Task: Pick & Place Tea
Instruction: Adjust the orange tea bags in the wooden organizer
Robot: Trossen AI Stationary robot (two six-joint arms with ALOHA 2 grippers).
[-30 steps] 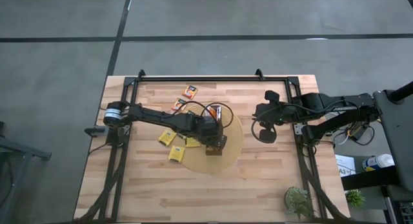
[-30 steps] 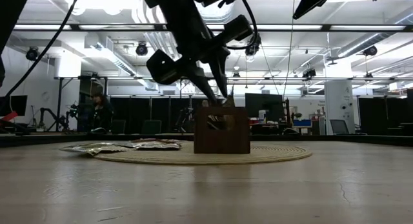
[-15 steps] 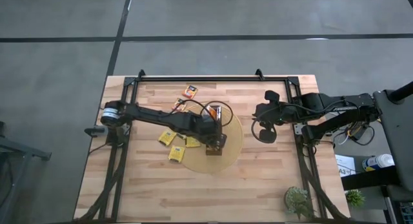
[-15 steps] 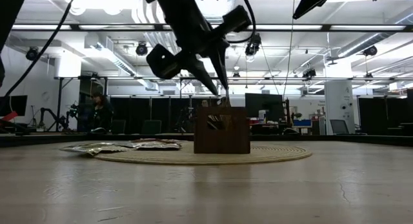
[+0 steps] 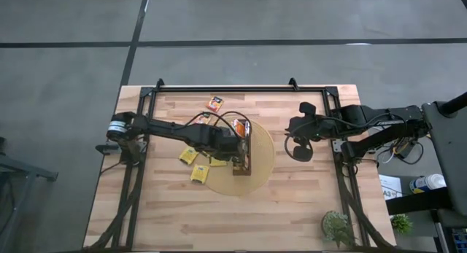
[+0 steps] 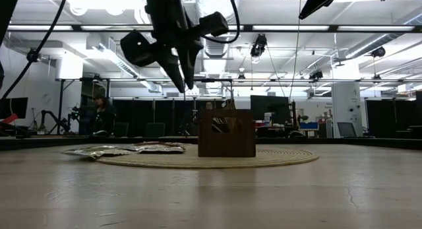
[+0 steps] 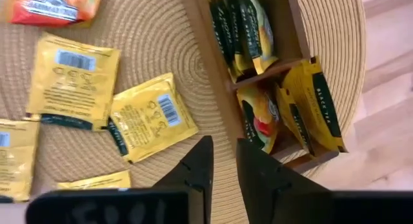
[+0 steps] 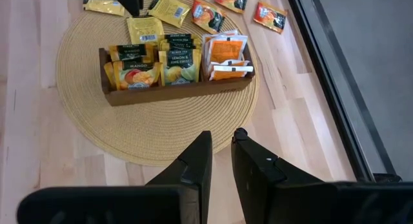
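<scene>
The long dark-brown tray (image 5: pixel 246 165) stands on the round tan disc (image 5: pixel 260 177), with tea sachets upright in its compartments (image 8: pixel 169 64). More tea lies flat to its left: yellow sachets (image 7: pixel 151 117) (image 5: pixel 189 155) and orange ones (image 5: pixel 214 103). My left gripper (image 7: pixel 222 143) hangs above the disc just left of the tray (image 6: pixel 227 133), pointing steeply down, fingers nearly together and holding nothing; it also shows in the low view (image 6: pixel 181 84). My right gripper (image 8: pixel 221 137) waits raised beyond the disc's right side (image 5: pixel 299 149), fingers likewise close and bare.
Black frame rails (image 5: pixel 241 87) run along the table's far, left and right sides. A small plant (image 5: pixel 337 227) stands at the near right corner. Bare wood (image 5: pixel 219 216) lies toward the near edge. A person (image 6: pixel 104 113) shows far off in the room.
My left gripper has risen from the top of the tray and drawn back toward the table's left, tipping a little more steeply downward. It now hangs clear of the tray, over the disc beside the loose sachets. The tray and sachets lie as before.
</scene>
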